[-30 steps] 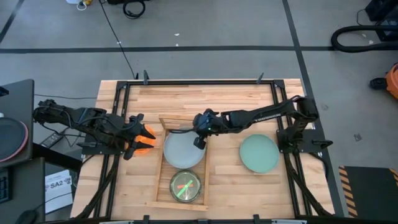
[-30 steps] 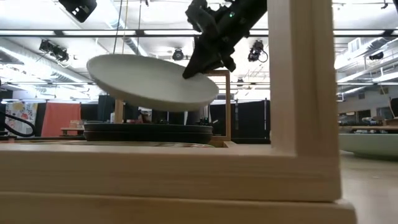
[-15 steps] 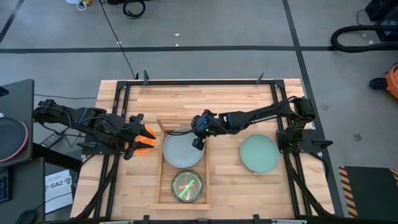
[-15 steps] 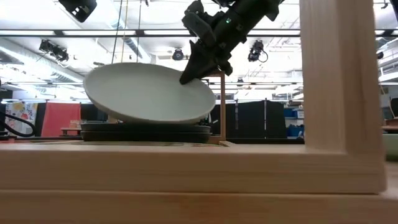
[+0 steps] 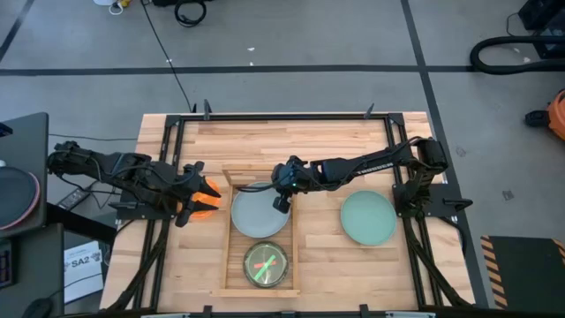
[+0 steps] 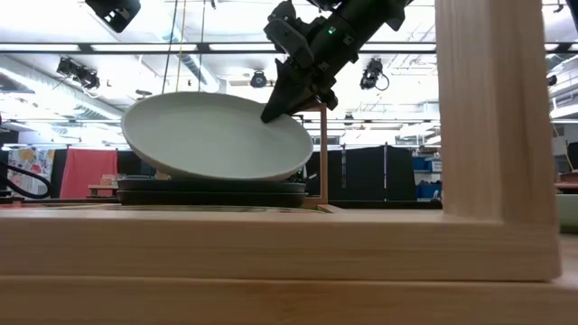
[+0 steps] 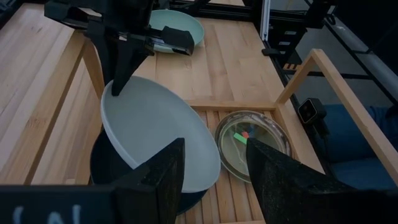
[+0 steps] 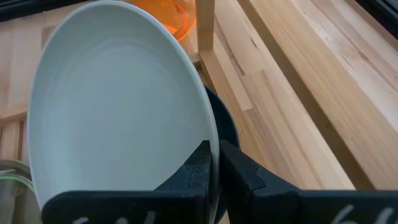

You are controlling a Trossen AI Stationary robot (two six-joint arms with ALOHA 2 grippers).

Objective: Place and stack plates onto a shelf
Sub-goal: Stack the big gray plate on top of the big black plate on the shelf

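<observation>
The shelf (image 5: 226, 231) sits mid-table w/ a dark plate stack (image 6: 212, 191) at its far end and a small clear green plate (image 5: 264, 264) at its near end. You're mid-placement: the pale blue-white plate (image 5: 259, 214) is over that dark stack, tilted, low edge down on or just above the top dark plate (image 7: 106, 168) on the side away from the right gripper (image 5: 282, 200), high edge pinched between that gripper's fingers at the rim. So lower the held edge slowly until the plate lies flat; don't let go while it's tilted or it'll likely slap down and skate off-centre. In the right wrist view the dark rim shows past the pale plate on one side only, so I'd judge it a bit off-centre; nudge it before you spread the fingers. Watch the shelf's upright post (image 6: 320, 153) just beside the gripper, and back out along the rim, not up through the plate. The mint green plate (image 5: 367, 218) waits on the tabletop beyond the shelf's right rim, prob. next. The left gripper (image 5: 196, 200) is parked left of the shelf, fingers spread, beside the small orange plate (image 5: 207, 196); keep it there.
</observation>
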